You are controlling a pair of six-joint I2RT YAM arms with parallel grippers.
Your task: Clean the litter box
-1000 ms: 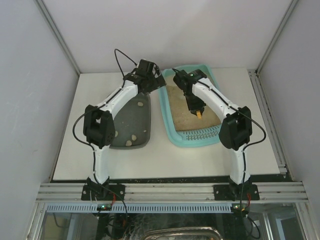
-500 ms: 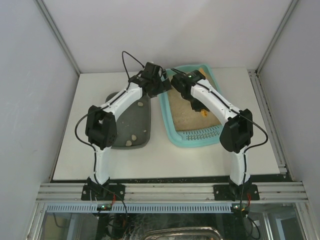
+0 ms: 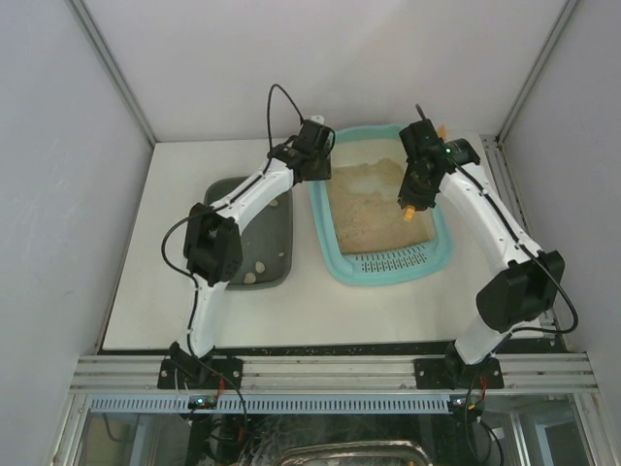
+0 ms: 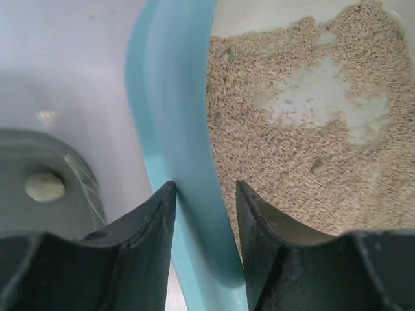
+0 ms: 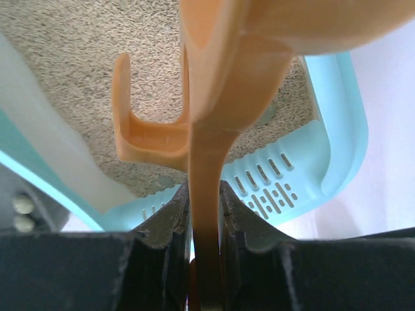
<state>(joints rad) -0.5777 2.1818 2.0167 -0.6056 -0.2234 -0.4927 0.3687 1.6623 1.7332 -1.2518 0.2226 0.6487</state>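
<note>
The left gripper [image 4: 204, 194] stands astride a long side rim of the litter box [image 4: 174, 110]. One of its fingers [image 4: 146, 223] is outside the turquoise wall, the other is inside, and the rim runs up between them. Both fingers sit close against the rim, but I cannot tell whether they press it. Ahead of the inner finger lies the beige litter [image 4: 285, 162], thin in a few pale patches where the floor of the box shows through. To the outer finger's side, across a narrow strip of white tabletop [image 4: 71, 58], lies a dark grey tray [image 4: 29, 223] with a pale lump [image 4: 45, 186] in it. The right gripper [image 5: 206, 194] is closed tight on the handle of an orange scoop [image 5: 220, 84]. The flat handle is pinched between the two dark fingers and runs out ahead of them. A hooked part of the scoop hangs to one side of the handle, above the litter. Beyond these fingertips is the slotted short end of the box, with its rounded corner off to one side. From above, the litter box lies on the tabletop with its slotted end toward the arm bases. The left fingers are at its far corner on the tray's side, and the right fingers are over the litter, short of its opposite long side. The grey tray is just beside the box, not touching it.
</note>
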